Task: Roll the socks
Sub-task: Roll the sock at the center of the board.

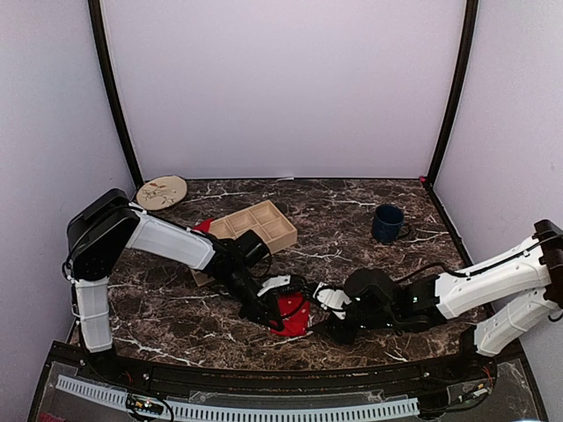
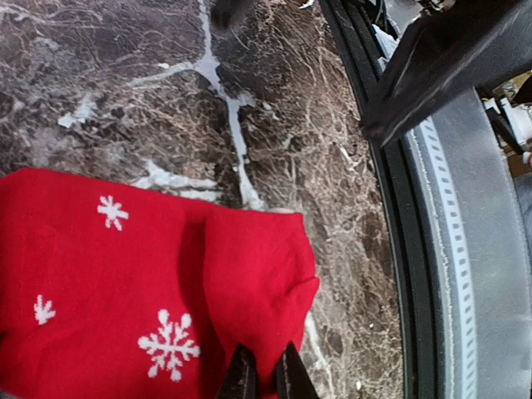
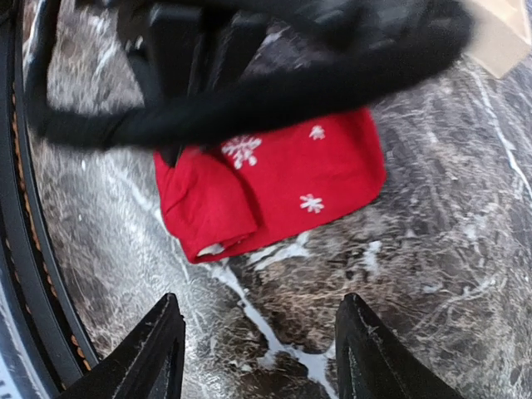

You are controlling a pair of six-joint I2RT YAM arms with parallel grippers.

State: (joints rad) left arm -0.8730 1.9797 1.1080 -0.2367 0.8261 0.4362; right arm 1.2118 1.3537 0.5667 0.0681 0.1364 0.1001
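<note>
A red sock (image 1: 295, 312) with white snowflakes lies flat on the dark marble table, near its front edge. One end of the sock (image 2: 125, 274) is folded over into a flap (image 2: 253, 283). My left gripper (image 2: 264, 356) is shut on the edge of that flap, and in the top view it (image 1: 274, 318) sits at the sock's left side. My right gripper (image 3: 259, 303) stands open just short of the sock (image 3: 283, 179), with only bare marble between its fingers. From above, the right gripper (image 1: 327, 321) is at the sock's right edge. The left arm (image 3: 249, 75) crosses above the sock as a black blur.
A wooden compartment tray (image 1: 255, 227) sits behind the left arm with a bit of red cloth (image 1: 202, 226) beside it. A dark blue mug (image 1: 387, 223) stands at the back right, a round disc (image 1: 162, 192) at the back left. The table's black front rail (image 2: 432, 249) runs close by the sock.
</note>
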